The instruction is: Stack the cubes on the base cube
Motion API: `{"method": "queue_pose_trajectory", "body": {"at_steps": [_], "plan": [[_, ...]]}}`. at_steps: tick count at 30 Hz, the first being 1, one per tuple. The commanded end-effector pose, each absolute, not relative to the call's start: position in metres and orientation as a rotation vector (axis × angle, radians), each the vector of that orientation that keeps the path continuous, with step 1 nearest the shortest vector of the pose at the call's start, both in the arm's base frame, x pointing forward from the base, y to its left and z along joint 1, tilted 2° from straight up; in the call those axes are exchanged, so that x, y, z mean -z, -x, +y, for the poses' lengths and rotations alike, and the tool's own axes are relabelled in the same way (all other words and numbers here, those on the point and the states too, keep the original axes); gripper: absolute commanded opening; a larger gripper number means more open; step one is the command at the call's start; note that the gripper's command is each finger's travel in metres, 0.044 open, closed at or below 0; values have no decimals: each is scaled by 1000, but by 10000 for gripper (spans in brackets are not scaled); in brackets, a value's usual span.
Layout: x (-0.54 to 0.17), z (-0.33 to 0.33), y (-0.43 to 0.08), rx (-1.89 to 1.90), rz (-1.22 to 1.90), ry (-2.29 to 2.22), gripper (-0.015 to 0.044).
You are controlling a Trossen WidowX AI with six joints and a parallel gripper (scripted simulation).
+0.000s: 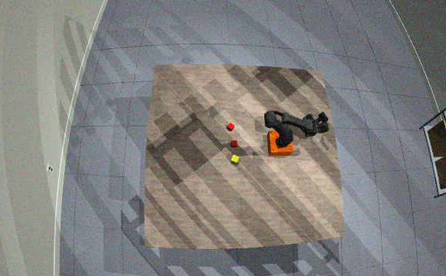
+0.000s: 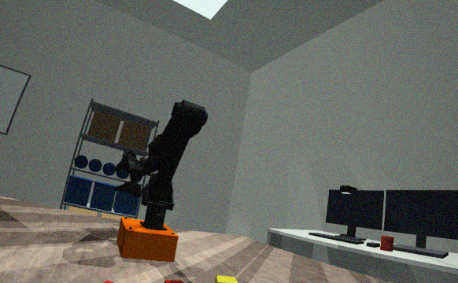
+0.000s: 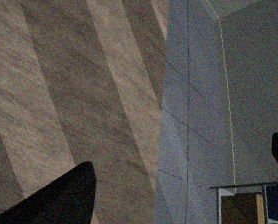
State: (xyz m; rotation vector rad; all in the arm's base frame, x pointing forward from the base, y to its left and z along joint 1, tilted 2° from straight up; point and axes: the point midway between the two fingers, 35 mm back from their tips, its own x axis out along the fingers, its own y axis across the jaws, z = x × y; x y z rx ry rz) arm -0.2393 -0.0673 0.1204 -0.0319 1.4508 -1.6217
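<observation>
Claw (image 1: 326, 122) (image 2: 123, 179) (image 3: 183, 157) spread wide and holding nothing, I should swing round to the cubes — two red (image 1: 231, 126) (image 1: 234, 143), one yellow (image 1: 234, 159) (image 2: 226, 279), apart on the surface (image 1: 208, 215) (image 2: 245, 251) (image 3: 80, 75) — and descend squarely.

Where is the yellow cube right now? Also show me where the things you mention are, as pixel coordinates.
In the top view, the yellow cube (image 1: 234, 159) (image 2: 227, 280) sits on the table just below the darker red cube (image 1: 234, 143) (image 2: 174, 281), left of the orange base (image 1: 272, 150) (image 2: 148, 247).
</observation>
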Motion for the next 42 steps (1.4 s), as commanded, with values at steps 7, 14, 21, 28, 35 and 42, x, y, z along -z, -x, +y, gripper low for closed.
{"method": "queue_pose_trajectory", "body": {"at_steps": [7,14,21,28,35,42], "plan": [[-120,-24,251,1849,1351,-220,265],[-119,33,254,2138,1176,-529,265],[-119,91,244,2422,942,-820,265],[-118,145,221,2694,642,-1089,265],[-117,193,186,2946,269,-1325,265],[-115,230,142,3159,-205,-1505,265]]}}
